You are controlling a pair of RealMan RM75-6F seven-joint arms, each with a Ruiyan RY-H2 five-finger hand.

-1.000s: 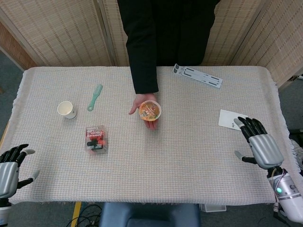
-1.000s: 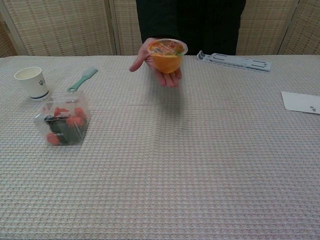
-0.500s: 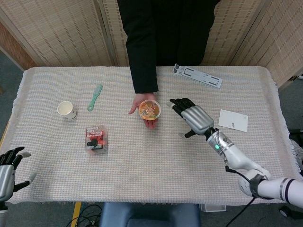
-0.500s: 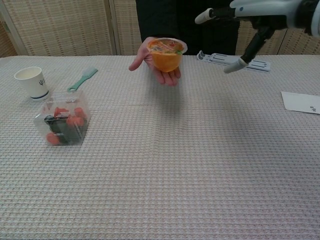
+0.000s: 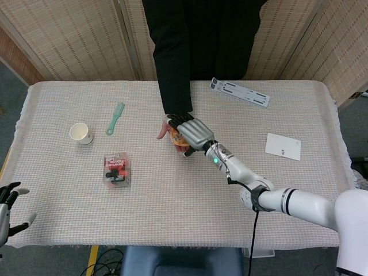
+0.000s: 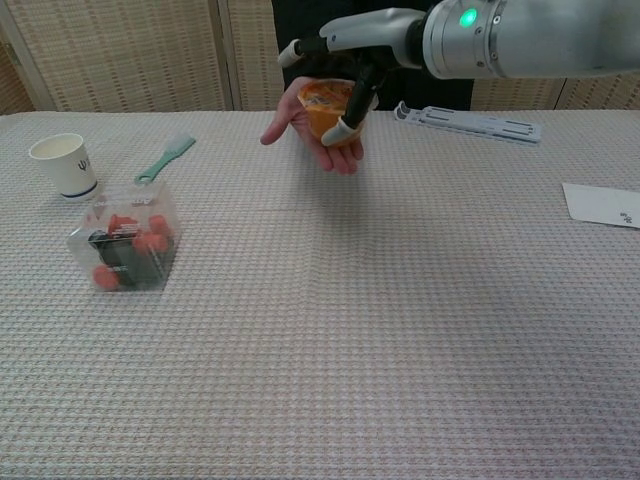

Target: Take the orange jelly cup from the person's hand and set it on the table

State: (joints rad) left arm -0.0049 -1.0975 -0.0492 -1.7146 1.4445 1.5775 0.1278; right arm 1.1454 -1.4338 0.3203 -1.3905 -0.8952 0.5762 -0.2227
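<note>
Swinging in from the right half of the table, my right hand (image 5: 192,131) now arches over the orange jelly cup (image 6: 322,110) resting in the person's upturned palm (image 6: 312,128); fingers are spread around it, thumb touching its side, not yet clamped. I'd close gently: thin, glossy, tapered plastic with a foil lid will dent or slip. My left hand (image 5: 7,207) hangs open off the waffle-weave beige tablecloth (image 5: 172,195).
</note>
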